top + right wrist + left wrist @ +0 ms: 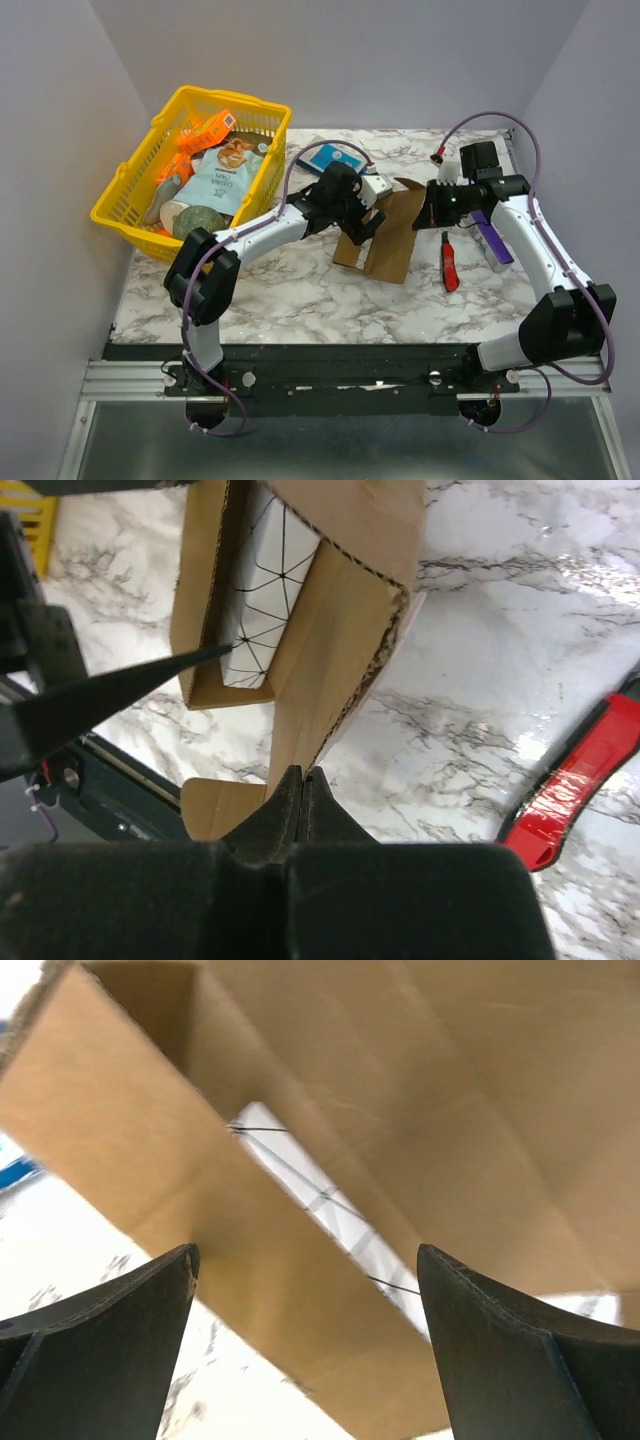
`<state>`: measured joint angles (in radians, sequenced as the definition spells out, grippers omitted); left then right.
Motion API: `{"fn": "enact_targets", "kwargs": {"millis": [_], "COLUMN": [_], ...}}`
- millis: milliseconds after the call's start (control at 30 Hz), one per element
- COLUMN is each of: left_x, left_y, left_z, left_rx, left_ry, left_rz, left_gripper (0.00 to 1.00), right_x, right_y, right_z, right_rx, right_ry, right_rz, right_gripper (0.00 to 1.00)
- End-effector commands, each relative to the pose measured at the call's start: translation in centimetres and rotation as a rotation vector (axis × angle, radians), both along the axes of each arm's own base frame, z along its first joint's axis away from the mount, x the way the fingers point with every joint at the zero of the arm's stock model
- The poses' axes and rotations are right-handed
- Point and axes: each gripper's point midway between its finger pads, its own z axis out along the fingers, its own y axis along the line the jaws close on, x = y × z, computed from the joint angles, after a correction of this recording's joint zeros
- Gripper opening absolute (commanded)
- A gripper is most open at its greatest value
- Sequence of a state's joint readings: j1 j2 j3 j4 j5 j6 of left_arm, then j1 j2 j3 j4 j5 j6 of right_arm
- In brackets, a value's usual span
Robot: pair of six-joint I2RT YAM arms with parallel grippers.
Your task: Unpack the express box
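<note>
While right gripper pinches shut on a flap of the express box, lying mid-way across the surface, left gripper hangs spread above its opening. Risk: thin flap tears or slips free; box skids toward red cutter at its 3 o'clock.

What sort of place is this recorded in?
Likely a lab test cell: plain walls box in a marble-look table, with left arm and right arm bolted to a rail.
</note>
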<state>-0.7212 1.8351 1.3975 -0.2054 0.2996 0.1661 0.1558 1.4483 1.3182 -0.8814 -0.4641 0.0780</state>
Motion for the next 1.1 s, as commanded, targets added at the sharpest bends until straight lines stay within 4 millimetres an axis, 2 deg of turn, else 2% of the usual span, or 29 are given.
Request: {"fn": "enact_targets", "kwargs": {"millis": [0,100,233,400,500,533,633,733,767,833,867,900,1000,1033,1067], "left_x": [2.0,1.6,1.7,1.9,1.1,1.3,1.3,1.0,0.9,0.4,0.3,0.2,0.2,0.1,0.1], "left_y": [1.7,2.3,3.3,3.9,3.7,4.1,4.6,4.4,4.4,3.5,3.3,3.1,2.6,2.3,2.3], "left_z": [-1.2,-3.1,-5.0,-4.9,-4.3,-4.3,-5.1,-5.5,-5.6,-5.0,-4.9,-4.8,-4.7,-4.4,-4.4], "left_rx": [0.1,0.131,0.167,0.144,0.063,0.037,0.008,-0.013,-0.014,-0.051,-0.058,-0.063,-0.079,-0.091,-0.091], "left_ry": [-0.013,0.032,0.07,0.11,0.183,0.215,0.278,0.327,0.334,0.352,0.357,0.36,0.376,0.377,0.375], "left_rz": [0.126,0.134,0.187,0.206,0.156,0.167,0.156,0.124,0.114,0.048,0.033,0.021,-0.004,-0.022,-0.026], "left_gripper": [0.99,0.99,0.99,0.99,0.98,0.98,0.97,0.97,0.97,0.97,0.96,0.96,0.95,0.95,0.94], "right_x": [-1.8,-1.5,-1.1,-0.8,-0.7,-0.8,-0.5,-1.0,-1.0,-0.5,0.0,1.1,3.3,4.7,5.6], "right_y": [0.9,0.0,-0.2,-1.5,-2.8,-4.1,-6.7,-7.2,-7.1,-7.1,-7.2,-7.3,-7.2,-7.0,-7.0], "right_z": [0.8,0.5,1.3,0.7,-1.1,-2.6,-4.9,-6.2,-6.2,-5.6,-5.1,-3.5,-0.5,2.1,3.7], "right_rx": [0.065,0.043,0.106,0.066,0.007,-0.046,-0.115,-0.118,-0.119,-0.125,-0.128,-0.133,-0.13,-0.123,-0.125], "right_ry": [0.008,-0.001,0.002,0.003,0.0,0.01,0.031,0.05,0.042,0.01,-0.005,-0.054,-0.131,-0.201,-0.237], "right_rz": [0.051,0.033,0.021,0.004,0.022,0.012,-0.013,0.021,0.041,0.068,0.069,0.068,0.066,0.07,0.069], "right_gripper": [0.0,0.01,0.0,0.0,0.0,0.0,0.0,0.01,0.12,0.24,0.34,0.37,0.48,0.49,0.51]}}
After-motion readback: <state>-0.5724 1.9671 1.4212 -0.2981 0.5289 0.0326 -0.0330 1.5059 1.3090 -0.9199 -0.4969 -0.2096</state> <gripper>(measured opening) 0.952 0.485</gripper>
